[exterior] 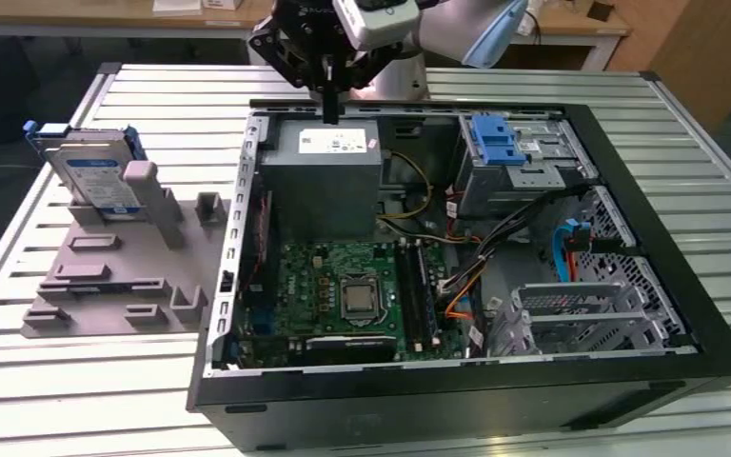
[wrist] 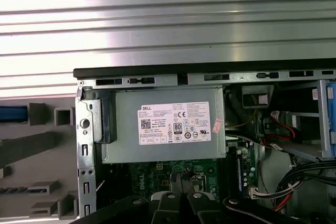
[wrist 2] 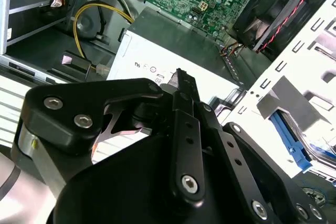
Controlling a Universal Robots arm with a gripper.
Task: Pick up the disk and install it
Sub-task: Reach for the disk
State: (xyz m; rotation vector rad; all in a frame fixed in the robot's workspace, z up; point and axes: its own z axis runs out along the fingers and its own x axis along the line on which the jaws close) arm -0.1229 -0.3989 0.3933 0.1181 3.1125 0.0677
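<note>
- Exterior view, left side: the disk (exterior: 92,176) is stood on edge in a grey moulded holder (exterior: 111,276). Its white-and-blue label is in sight and its blue carrier frames the top.
- The holder is laid on the slatted metal bench (exterior: 35,381), just beside the left wall of the open computer case (exterior: 467,400).
- Inside the case, a grey power supply (exterior: 327,181) is seated at the far left, with the green motherboard (exterior: 340,286) on its near side.
- The claw (exterior: 330,114) is held over the far edge of the power supply, well apart from the disk. Its fingers are pressed together and nothing is pinched between them.
- In the first wrist view the claw (wrist: 184,179) is seen with the power supply's labelled face (wrist: 173,124) beyond it. In the second wrist view the claw (wrist 2: 182,80) is likewise seen closed.
- Further to the exterior view's right, a metal drive cage (exterior: 531,167) topped by a blue plastic bracket (exterior: 499,143) is fixed at the far side.
- A perforated metal cage (exterior: 582,309) is set at the near right, with loose cables (exterior: 505,238) run between the two cages.
</note>
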